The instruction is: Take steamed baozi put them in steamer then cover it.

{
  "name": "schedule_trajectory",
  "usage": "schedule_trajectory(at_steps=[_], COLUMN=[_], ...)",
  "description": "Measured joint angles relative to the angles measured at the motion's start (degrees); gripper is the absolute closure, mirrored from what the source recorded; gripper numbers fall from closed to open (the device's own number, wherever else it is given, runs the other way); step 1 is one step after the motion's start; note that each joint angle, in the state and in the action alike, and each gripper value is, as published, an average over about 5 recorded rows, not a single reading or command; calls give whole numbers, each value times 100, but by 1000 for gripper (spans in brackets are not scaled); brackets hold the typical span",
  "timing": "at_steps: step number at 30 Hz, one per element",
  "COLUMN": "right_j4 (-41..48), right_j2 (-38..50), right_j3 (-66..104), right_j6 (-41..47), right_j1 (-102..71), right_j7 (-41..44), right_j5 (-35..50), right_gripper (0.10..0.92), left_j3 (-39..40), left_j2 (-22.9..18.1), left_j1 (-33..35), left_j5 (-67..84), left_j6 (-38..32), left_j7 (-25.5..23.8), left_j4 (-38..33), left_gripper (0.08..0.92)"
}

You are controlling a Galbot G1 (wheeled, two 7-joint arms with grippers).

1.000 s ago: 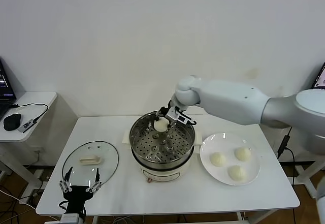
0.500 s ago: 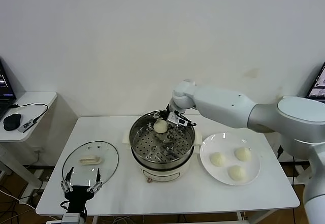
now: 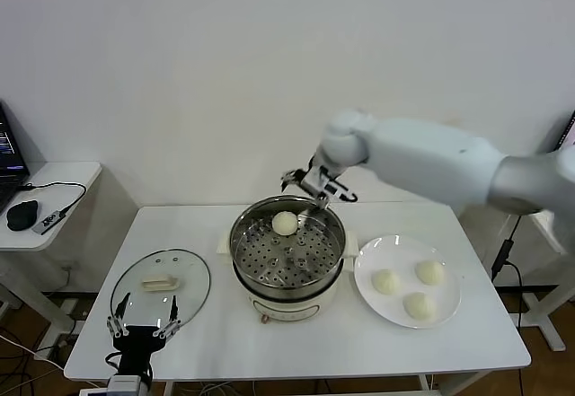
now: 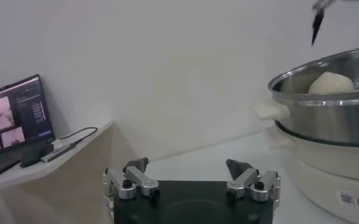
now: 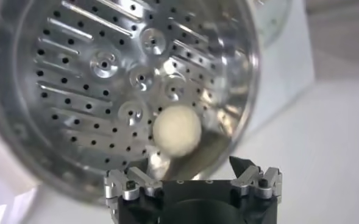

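The steamer [image 3: 287, 257] stands mid-table, and one steamed baozi [image 3: 285, 224] lies on its perforated tray by the far wall. My right gripper [image 3: 314, 183] hangs open and empty above the steamer's far rim. In the right wrist view that baozi [image 5: 177, 129] rests on the tray [image 5: 100, 73] ahead of the spread right gripper [image 5: 188, 168]. Three more baozi [image 3: 385, 281] [image 3: 430, 272] [image 3: 419, 305] sit on the white plate [image 3: 404, 254]. The glass cover [image 3: 184, 275] lies flat at the left. My left gripper [image 3: 142, 329] waits open just in front of it.
A side table at the far left carries a mouse [image 3: 20, 215] and a laptop [image 4: 14, 115]. In the left wrist view, beyond the left gripper [image 4: 188, 165], the steamer [image 4: 331, 115] with its baozi [image 4: 330, 83] stands close by. The wall runs right behind the table.
My right gripper opened and let go of the baozi, which now rests on the tray. It then rose and drew back over the far rim. The left arm stayed still.
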State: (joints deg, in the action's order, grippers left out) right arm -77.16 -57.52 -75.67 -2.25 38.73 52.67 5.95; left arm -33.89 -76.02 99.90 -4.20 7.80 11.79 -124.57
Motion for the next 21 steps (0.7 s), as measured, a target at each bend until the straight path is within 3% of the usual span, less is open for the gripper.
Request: schedule_trajectory(at_steps=[13,21], right_j4=[-1538,-1829], right_j2=[2215,2875], right_j3=[-88,90], right_j6=[1335,1703], right_j1=[-52,-847], right_j7=[112,-22], right_j5=[372,71], right_gripper=[203,203], left_j3=[42,63], left_j2=[196,286], left_j1=[-19,-31], left_j5=[47,38], left_j6=[22,59], left_j7=[-7,-21], left_j4=[-8,-25], left_gripper=[177,177])
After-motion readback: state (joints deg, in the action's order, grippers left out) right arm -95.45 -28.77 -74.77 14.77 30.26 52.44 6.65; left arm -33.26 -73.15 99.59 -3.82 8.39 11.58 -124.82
